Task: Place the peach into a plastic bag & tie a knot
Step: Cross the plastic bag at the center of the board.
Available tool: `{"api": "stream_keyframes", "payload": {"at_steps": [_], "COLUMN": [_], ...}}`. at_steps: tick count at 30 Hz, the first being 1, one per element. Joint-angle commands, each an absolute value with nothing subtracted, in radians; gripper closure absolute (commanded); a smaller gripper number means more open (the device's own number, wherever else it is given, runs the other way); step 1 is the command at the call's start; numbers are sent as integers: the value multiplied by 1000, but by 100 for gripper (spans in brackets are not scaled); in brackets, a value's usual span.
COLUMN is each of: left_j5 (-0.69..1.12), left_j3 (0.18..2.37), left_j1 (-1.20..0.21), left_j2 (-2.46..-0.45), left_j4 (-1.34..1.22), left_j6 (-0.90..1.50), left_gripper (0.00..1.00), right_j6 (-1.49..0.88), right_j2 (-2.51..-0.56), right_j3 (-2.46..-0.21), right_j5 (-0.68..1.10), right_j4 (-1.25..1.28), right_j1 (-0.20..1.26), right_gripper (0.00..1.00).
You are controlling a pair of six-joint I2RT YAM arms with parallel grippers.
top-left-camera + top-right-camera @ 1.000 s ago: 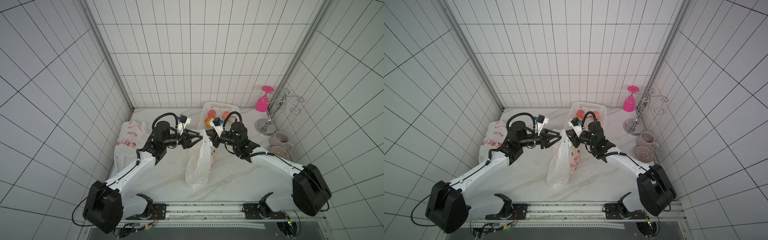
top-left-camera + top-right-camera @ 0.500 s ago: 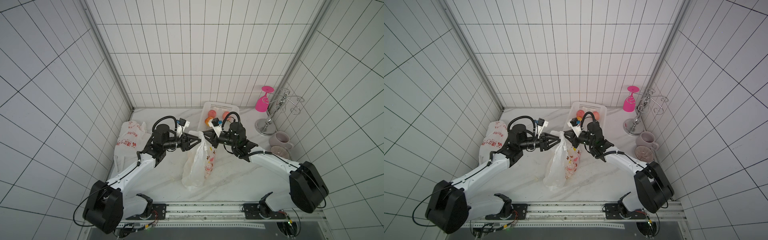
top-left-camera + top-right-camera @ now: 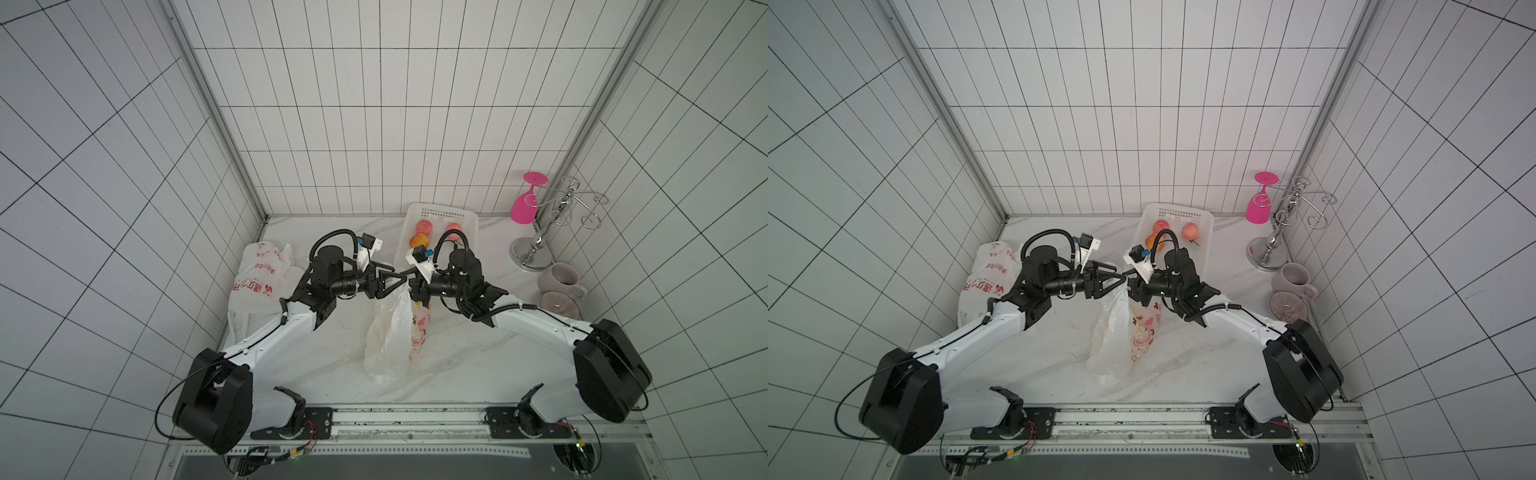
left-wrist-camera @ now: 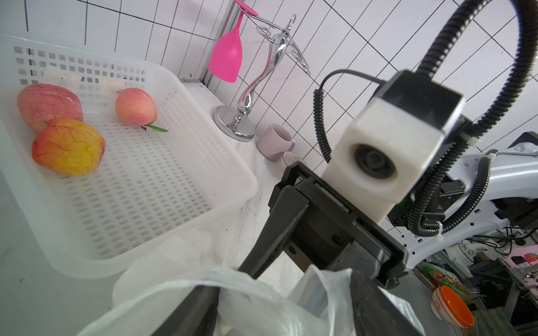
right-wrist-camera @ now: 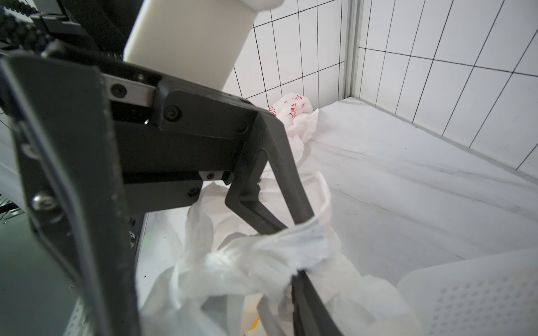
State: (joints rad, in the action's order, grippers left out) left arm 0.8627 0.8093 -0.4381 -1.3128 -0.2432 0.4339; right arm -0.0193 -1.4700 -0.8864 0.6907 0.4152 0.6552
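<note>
Only its wrist view is showing the left hand (image 4: 285,293) gaping wide around the crinkly, see-through bag (image 4: 163,293); the right hand (image 3: 410,283) is only partly open.

We're in a lab booth dressed as a kitchen — white tiled walls (image 3: 374,124) boxing in a marble-look counter (image 3: 478,357), a metal mounting rail (image 3: 407,417) along its front, a glass rack (image 3: 531,254) and mug (image 3: 559,281) in the corner.

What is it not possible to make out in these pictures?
- Inside of the bag: in both top views the cloudy printed plastic hides its contents.
- Bag handles and any knot: in both top views the left gripper and right gripper cover them.
- Lower part of the bag: cut off by the edge in both wrist views.
</note>
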Motion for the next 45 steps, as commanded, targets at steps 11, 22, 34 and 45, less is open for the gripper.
{"api": "stream_keyframes", "payload": {"at_steps": [11,22,34,45], "left_j5": [946,883,741,817], "left_j3": [778,849,772,805], "left_j1": [-446,-351,-326,-302], "left_j2": [-1279,-1107,-987,-1136], "left_j4": [-259,-5,12,36], "left_j6": [486,364,358,267], "left_gripper": [29,29,34,75], "right_j6": [-35,-23,-6,33], "right_j2": [-1437,-1380,-1371,-1401], "right_j3": [-910,-860,-853,-896], "right_j5": [568,558,593,652], "right_j4": [605,572,541,459], "right_j1": [671,631,629,658], "right_gripper": [92,99,100,100]}}
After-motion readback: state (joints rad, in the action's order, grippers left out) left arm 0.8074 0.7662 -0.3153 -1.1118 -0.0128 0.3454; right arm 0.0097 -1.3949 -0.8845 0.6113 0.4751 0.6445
